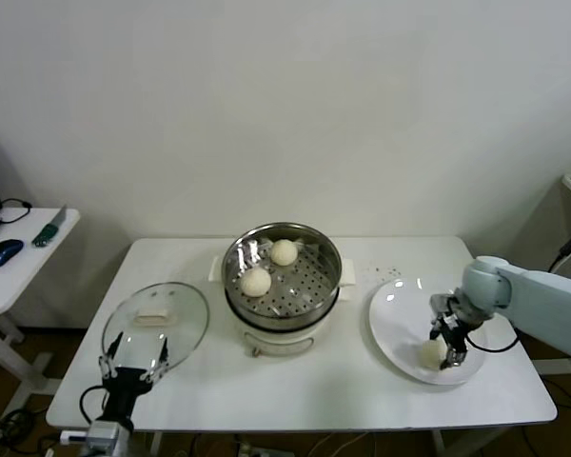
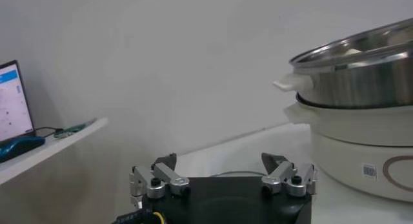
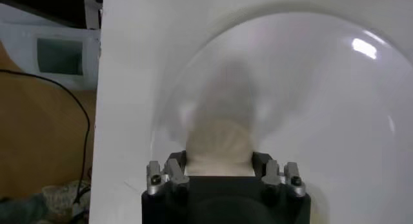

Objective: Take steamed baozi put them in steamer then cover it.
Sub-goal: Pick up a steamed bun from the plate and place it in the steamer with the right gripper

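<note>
Two steamed baozi (image 1: 269, 267) sit inside the steamer (image 1: 283, 276), one nearer the back at (image 1: 284, 251) and one nearer the front-left at (image 1: 256, 281), both resting on the perforated bottom and apart from each other. The steamer, a shiny steel basin on a white cooker base, stands at the middle of the white worktop (image 1: 324, 390). A third bun (image 1: 430, 354) lies on the flat white plate (image 1: 400, 319) to the robot's right of the steamer, toward the plate's front edge. The right end effector (image 1: 448, 352) is down on that plate, its fingers closed against the sides of this bun; in the right wrist view the bun (image 3: 218, 148) fills the gap between the two fingers (image 3: 171, 173), touching both, with the plate (image 3: 322, 102) beneath. A fourth bun lies on the plate, mostly hidden by the right end effector in these views. The left end effector (image 1: 133, 367) hangs low at the front-left of the worktop, just in front of the clear glass lid (image 1: 157, 319) that lies flat there; its fingers stand wide apart and grip nothing, as the left wrist view (image 2: 222, 180) confirms, with the steamer (image 2: 352, 77) off to one side. A small side table (image 1: 19, 262) with a few items stands beyond the worktop's left end.
</note>
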Available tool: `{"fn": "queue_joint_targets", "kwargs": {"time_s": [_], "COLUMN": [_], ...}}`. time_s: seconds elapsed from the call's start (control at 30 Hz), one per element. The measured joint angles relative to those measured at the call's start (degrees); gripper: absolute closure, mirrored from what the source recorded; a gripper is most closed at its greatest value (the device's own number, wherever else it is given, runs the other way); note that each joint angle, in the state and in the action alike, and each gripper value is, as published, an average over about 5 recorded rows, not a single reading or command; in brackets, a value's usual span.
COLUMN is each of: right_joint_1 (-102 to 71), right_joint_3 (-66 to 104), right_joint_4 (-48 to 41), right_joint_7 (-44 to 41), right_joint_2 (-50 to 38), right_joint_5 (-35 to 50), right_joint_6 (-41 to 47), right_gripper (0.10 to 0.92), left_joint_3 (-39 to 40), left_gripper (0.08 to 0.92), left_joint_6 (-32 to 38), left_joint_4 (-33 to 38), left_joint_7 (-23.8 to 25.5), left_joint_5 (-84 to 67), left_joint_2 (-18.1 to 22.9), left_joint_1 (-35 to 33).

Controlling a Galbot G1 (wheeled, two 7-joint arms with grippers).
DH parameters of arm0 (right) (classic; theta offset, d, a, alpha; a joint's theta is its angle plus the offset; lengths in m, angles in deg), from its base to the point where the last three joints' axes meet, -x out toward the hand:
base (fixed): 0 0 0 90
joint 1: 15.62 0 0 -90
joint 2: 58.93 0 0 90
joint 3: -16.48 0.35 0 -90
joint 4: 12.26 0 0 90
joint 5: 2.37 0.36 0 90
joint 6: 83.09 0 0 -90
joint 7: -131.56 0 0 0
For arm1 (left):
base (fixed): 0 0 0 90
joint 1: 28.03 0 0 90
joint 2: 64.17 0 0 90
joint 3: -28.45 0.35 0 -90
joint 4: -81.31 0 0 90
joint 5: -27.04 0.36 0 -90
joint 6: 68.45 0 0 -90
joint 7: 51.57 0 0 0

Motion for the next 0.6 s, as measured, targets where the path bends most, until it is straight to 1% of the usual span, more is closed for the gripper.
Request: {"fn": "queue_joint_targets", "kwargs": {"time_s": [0.3, 0.6], "right_joint_1": [14.6, 30.0], "right_joint_3": [-7.7, -13.3], "right_joint_4": [2.5, 1.6], "right_joint_7": [-2.3, -3.7], "right_joint_2": [4.1, 13.3], "right_joint_5": [-1.3, -1.3], "right_joint_6": [-9.7, -22.8], "right_gripper": [0.353, 0.345], "left_joint_3": [0.7, 1.4], "left_gripper": [0.177, 0.177], "left_joint_6": [-0.2, -0.4], "left_joint_4": [0.5, 0.7], "left_joint_7": [0.0, 0.4], "left_joint_5": [0.5, 0.7], "left_joint_2": [0.1, 0.0], "left_joint_1": [-0.2, -0.7]}}
